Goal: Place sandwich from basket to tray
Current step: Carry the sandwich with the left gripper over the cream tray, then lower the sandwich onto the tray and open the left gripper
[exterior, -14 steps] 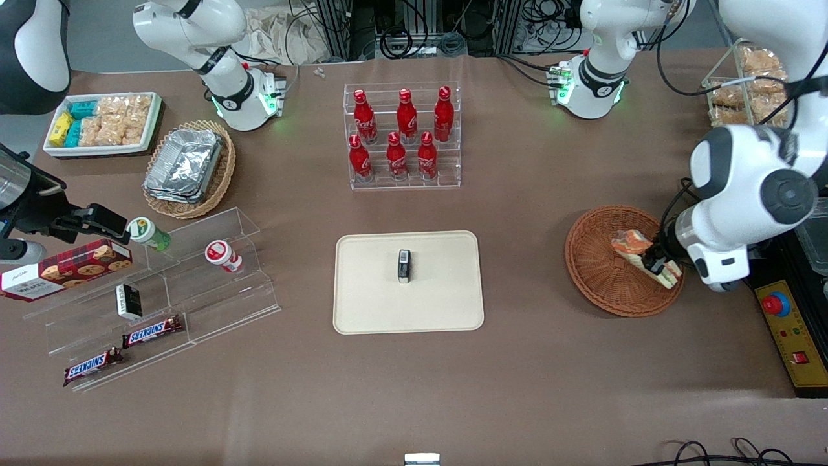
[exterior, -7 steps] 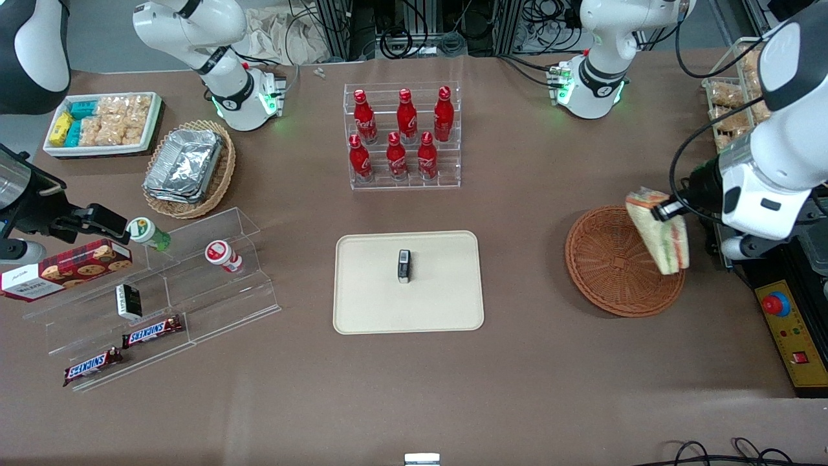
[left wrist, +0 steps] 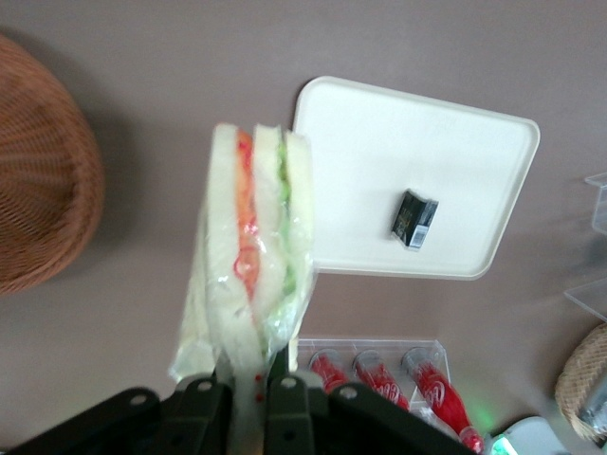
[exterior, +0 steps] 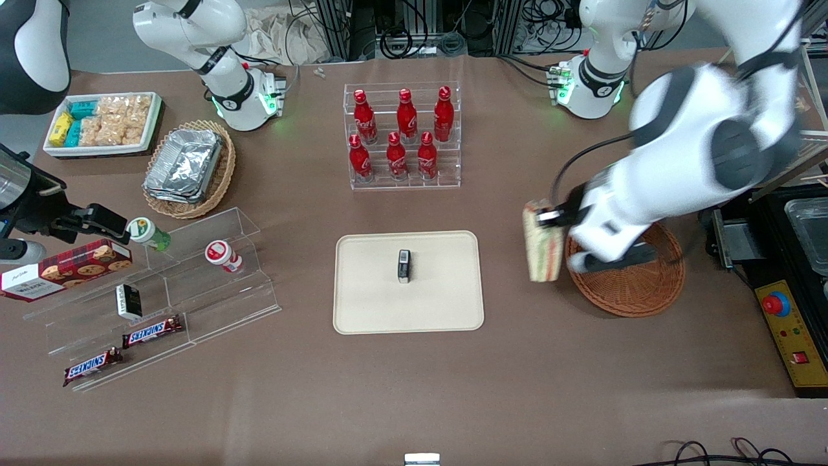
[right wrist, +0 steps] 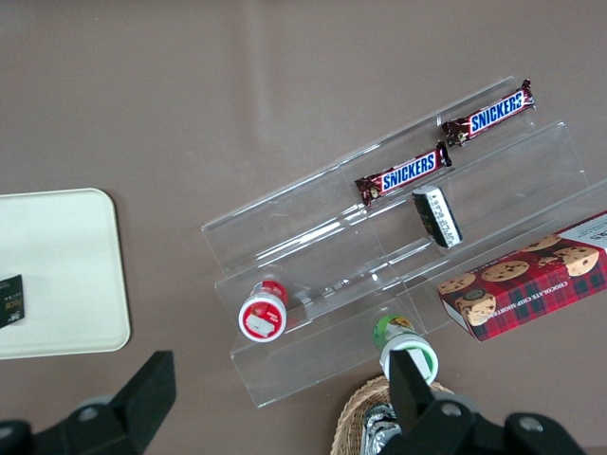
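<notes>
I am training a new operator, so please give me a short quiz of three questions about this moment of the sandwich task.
1. True or false: the sandwich lies in the basket.
2. What already lies on the tray?
A. a small dark packet
B. a red bottle
C. a Snickers bar
3. Fill in: the gripper is shut on the ____.

Key: 1 false, it hangs over the table between basket and tray; 2 A; 3 sandwich.

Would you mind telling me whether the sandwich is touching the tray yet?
Apart. In the left wrist view the sandwich hangs from the tool, and the front view shows bare table between it and the tray.
</notes>
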Robot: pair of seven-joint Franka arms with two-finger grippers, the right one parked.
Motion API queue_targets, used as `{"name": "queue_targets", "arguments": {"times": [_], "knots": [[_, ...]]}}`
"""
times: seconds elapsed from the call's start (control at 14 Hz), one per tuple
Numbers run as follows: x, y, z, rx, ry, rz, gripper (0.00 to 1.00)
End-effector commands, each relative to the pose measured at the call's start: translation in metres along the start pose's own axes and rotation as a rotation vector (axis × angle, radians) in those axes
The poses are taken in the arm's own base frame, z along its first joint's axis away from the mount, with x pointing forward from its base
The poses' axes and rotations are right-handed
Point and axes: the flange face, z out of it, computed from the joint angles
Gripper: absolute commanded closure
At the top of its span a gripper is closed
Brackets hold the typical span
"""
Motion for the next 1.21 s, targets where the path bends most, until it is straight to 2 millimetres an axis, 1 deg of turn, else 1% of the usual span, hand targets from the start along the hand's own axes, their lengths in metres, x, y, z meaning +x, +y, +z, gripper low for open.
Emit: {"name": "queue_targets", "arguments": {"times": [0.0,0.07,0.14,0.21,0.29,0.36,0.5,0.57,0.79,0.93,1.0,1.07,1.14], "knots": [[0.017,0.041,0.08,0.05,0.043,-0.009,1.0],[0.022,0.051,0.105,0.042,0.054,-0.019,1.0],[0.03,0.055,0.126,0.024,0.063,-0.035,1.0],[0.038,0.055,0.142,0.012,0.075,-0.04,1.0],[0.04,0.059,0.159,0.008,0.075,-0.04,1.0],[0.036,0.067,0.167,0.003,0.081,-0.046,1.0],[0.035,0.069,0.172,0.003,0.076,-0.056,1.0],[0.033,0.073,0.178,0.003,0.078,-0.062,1.0],[0.037,0.069,0.208,0.031,0.125,-0.072,1.0],[0.03,0.074,0.233,0.038,0.133,-0.053,1.0],[0.031,0.071,0.244,0.041,0.13,-0.051,1.0],[0.03,0.07,0.252,0.054,0.132,-0.041,1.0],[0.025,0.073,0.26,0.061,0.126,-0.03,1.0]]}}
